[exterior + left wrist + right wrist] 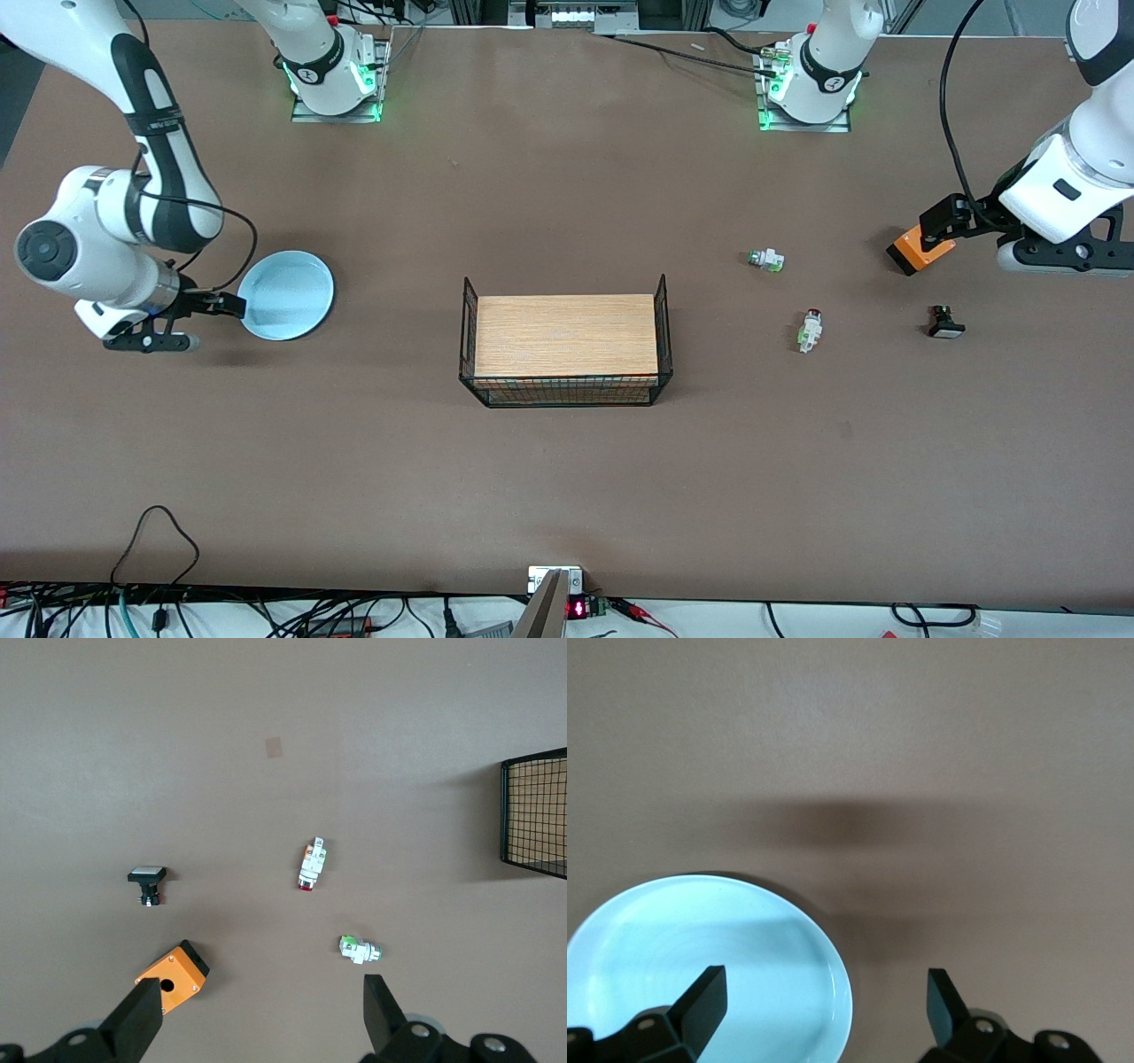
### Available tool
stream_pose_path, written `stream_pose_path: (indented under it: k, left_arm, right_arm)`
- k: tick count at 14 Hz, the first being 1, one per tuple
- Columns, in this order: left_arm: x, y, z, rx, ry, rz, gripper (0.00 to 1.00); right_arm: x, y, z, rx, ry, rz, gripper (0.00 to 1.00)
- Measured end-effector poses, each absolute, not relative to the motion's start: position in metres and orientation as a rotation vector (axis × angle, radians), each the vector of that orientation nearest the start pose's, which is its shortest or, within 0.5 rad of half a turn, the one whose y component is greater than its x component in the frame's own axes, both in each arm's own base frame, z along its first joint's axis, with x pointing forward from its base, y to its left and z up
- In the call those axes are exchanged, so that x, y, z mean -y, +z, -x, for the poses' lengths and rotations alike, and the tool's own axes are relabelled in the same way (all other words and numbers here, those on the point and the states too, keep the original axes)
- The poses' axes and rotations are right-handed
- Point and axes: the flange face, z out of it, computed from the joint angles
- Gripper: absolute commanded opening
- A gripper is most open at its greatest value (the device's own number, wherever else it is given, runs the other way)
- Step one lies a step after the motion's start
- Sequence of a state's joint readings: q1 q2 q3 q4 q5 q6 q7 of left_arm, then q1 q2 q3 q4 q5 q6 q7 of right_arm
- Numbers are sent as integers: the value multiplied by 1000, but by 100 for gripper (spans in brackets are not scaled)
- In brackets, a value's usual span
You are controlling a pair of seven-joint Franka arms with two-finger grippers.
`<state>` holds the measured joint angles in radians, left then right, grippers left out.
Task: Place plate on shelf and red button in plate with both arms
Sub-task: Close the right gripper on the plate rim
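Brown matte table (pixel 567 461) is filling the front view, with cables and a small red-lit device running along its near edge. 2 arm bases are glowing green along the far edge.

Counts: 1 plate (pixel 287 294), 1 wire basket (pixel 564 390) holding 1 wooden board (pixel 565 335) mid-table, 1 red button (pixel 809 330), 1 green-capped button (pixel 766 260), 1 black button (pixel 944 322), 1 orange box (pixel 921 249).

The plate is sitting flat toward the right arm's end of the table, empty. The right gripper (pixel 824 1003) is hanging over the plate's edge, fingers spread wide, nothing between them.

The red button is lying on its side toward the left arm's end, nearer the front camera than the green-capped button, well apart from the basket. Its small green bit is probably a side clip; hard to tell.

The left gripper (pixel 262 1017) is hovering beside the orange box, fingers spread, gripping nothing.
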<state>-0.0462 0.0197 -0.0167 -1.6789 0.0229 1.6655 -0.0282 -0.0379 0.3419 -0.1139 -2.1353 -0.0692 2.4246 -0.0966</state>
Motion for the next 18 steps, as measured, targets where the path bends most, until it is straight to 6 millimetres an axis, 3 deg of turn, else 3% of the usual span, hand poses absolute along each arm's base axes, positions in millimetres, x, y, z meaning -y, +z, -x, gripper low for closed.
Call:
stream_pose_path:
  k: [4, 5, 8, 13, 16, 18]
  left_arm:
    - [33, 570, -563, -58, 53, 3117, 100]
    - [33, 570, -563, -58, 54, 3117, 100]
    - [33, 570, -563, -58, 55, 3116, 100]
    - [33, 570, -563, -58, 55, 3116, 100]
    - [33, 570, -563, -58, 55, 3116, 100]
    - [33, 570, -563, -58, 55, 3116, 100]
  right_arm:
    - [86, 211, -534, 2, 36, 3214, 100]
    - [88, 209, -531, -3, 45, 3213, 94]
    - [90, 200, -525, -8, 79, 3210, 61]
    - [92, 183, -518, -13, 135, 3205, 31]
    - [93, 181, -517, -8, 144, 3204, 0]
    - [93, 185, -517, 8, 146, 3203, 0]
